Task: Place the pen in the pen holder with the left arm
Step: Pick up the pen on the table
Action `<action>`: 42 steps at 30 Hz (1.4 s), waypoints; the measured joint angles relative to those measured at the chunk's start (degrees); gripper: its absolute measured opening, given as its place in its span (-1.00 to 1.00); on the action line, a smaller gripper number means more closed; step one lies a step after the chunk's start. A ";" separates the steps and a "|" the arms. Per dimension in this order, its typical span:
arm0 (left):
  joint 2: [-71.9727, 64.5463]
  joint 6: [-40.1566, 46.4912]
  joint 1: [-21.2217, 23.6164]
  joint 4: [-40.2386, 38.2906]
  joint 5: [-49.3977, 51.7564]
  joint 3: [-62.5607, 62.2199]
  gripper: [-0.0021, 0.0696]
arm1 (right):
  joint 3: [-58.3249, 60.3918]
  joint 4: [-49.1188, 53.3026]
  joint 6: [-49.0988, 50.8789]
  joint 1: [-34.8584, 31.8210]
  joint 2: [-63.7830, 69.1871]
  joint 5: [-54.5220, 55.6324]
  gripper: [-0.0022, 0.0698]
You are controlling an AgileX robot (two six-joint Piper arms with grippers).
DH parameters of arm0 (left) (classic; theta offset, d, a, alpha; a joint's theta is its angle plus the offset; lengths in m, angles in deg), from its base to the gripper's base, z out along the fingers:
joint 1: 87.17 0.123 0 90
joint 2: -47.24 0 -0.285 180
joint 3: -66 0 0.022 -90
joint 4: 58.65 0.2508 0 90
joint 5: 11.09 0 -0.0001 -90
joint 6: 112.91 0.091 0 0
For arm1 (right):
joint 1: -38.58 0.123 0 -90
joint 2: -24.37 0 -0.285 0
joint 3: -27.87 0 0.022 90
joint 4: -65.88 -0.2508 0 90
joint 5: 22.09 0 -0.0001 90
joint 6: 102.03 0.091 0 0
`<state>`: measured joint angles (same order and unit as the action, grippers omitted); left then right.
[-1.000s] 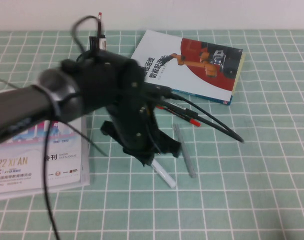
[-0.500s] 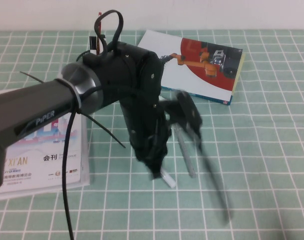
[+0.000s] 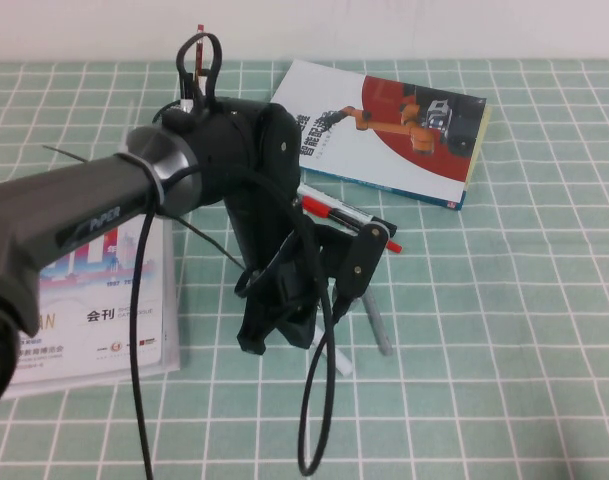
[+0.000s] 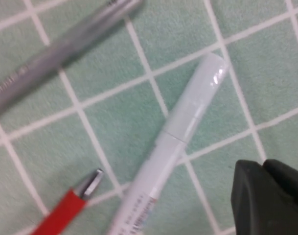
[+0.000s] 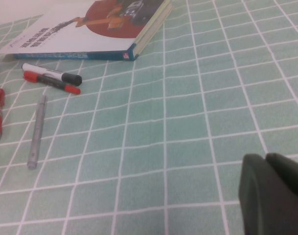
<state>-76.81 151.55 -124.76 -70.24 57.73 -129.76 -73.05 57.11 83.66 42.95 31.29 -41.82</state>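
The white pen (image 4: 174, 137) lies flat on the green checked cloth, and only its near end (image 3: 340, 361) shows past the arm in the high view. My left gripper (image 3: 269, 338) hangs low over the table's middle, just left of that pen. In the left wrist view the left gripper (image 4: 264, 167) is shut and empty, beside the pen's cap end without touching it. The pen holder is almost hidden behind the left arm at the back; only pens standing in it (image 3: 198, 40) show. My right gripper (image 5: 266, 164) is shut, empty, low over bare cloth and out of the high view.
A translucent grey pen (image 3: 376, 322) lies right of the white pen. A black-capped marker and red pen (image 3: 346, 214) lie near a book (image 3: 394, 130) at the back. A booklet (image 3: 104, 310) lies at the left. A black cable (image 3: 314, 420) loops toward the front.
The left arm has swung and turned over the pens, and its gripper has dropped closer to the white pen. The trailing cable has swung from the right to hang toward the front.
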 joint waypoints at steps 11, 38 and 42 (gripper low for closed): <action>-3.54 2.41 1.72 1.20 -1.27 -6.63 -0.17 | 0.00 0.00 0.00 0.00 0.00 0.00 -1.00; -8.50 6.04 2.55 0.59 -0.13 -6.76 -0.29 | 0.00 0.00 0.00 0.00 0.00 0.00 -1.00; -8.50 6.04 2.55 0.61 -0.01 -6.76 -0.35 | 0.00 0.00 0.00 0.00 0.00 0.00 -1.00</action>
<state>-85.31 157.59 -122.22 -69.63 57.72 -136.52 -73.05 57.11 83.66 42.95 31.29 -41.82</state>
